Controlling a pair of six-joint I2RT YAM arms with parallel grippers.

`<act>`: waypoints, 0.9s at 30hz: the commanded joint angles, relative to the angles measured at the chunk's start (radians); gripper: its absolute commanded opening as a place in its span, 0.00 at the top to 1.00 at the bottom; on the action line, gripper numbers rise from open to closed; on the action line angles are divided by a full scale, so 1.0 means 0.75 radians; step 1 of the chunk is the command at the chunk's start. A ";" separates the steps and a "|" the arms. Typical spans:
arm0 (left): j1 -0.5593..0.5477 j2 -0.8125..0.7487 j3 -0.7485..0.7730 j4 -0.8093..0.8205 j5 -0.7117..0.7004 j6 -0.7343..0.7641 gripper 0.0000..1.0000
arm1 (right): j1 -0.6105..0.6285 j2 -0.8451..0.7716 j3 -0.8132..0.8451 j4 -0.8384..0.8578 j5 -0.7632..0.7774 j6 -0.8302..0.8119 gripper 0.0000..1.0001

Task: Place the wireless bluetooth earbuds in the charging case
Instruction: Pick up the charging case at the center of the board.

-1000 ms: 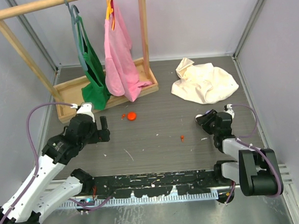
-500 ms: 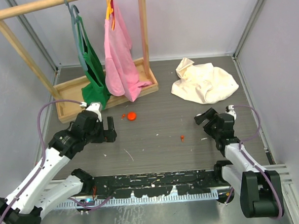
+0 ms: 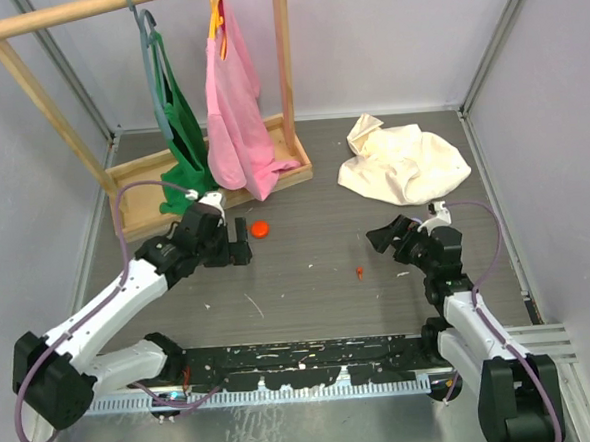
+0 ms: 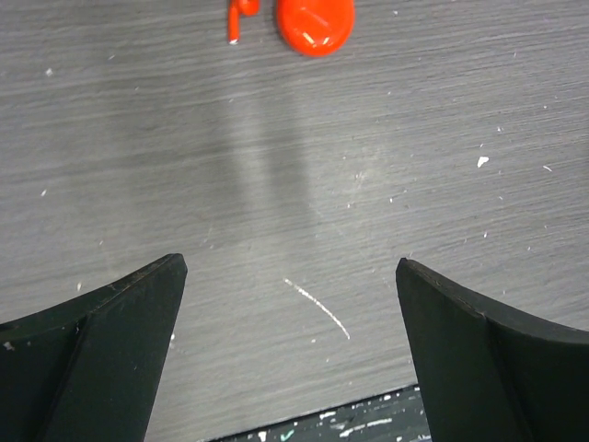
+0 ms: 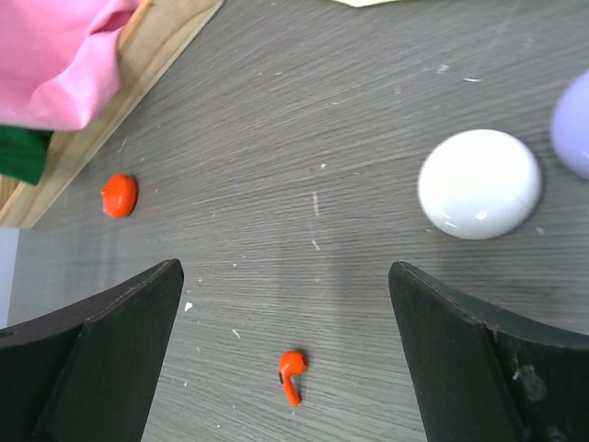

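One red earbud [image 5: 292, 373] lies on the grey table between the fingers of my open right gripper [image 5: 283, 269], low in the right wrist view; from above that earbud [image 3: 359, 272] sits just left of this gripper [image 3: 384, 234]. A second red earbud [image 4: 239, 14] lies beside the round red charging case [image 4: 315, 23], ahead of my open, empty left gripper [image 4: 291, 262]. From above, the left gripper [image 3: 241, 242] is just left of the red case [image 3: 260, 228]. A white round case [image 5: 479, 184] and a lilac one [image 5: 575, 124] lie to the right.
A wooden clothes rack [image 3: 202, 172] with a green garment [image 3: 182, 138] and a pink one [image 3: 233, 105] stands at the back left. A cream cloth [image 3: 401, 159] is heaped at the back right. A black rail [image 3: 303, 356] runs along the near edge.
My right gripper has opened and reached left toward the lone red earbud. My left arm has swung right toward the red case, still open.
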 commanded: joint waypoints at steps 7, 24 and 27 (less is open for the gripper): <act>-0.134 0.298 0.108 0.355 -0.134 0.195 0.02 | 0.095 0.001 -0.044 0.315 -0.125 -0.102 0.00; -0.131 0.792 0.296 0.615 -0.157 0.524 0.25 | 0.169 0.088 -0.098 0.466 -0.135 -0.115 0.00; -0.119 0.844 0.309 0.644 -0.208 0.518 0.26 | 0.173 0.090 -0.100 0.470 -0.133 -0.117 0.00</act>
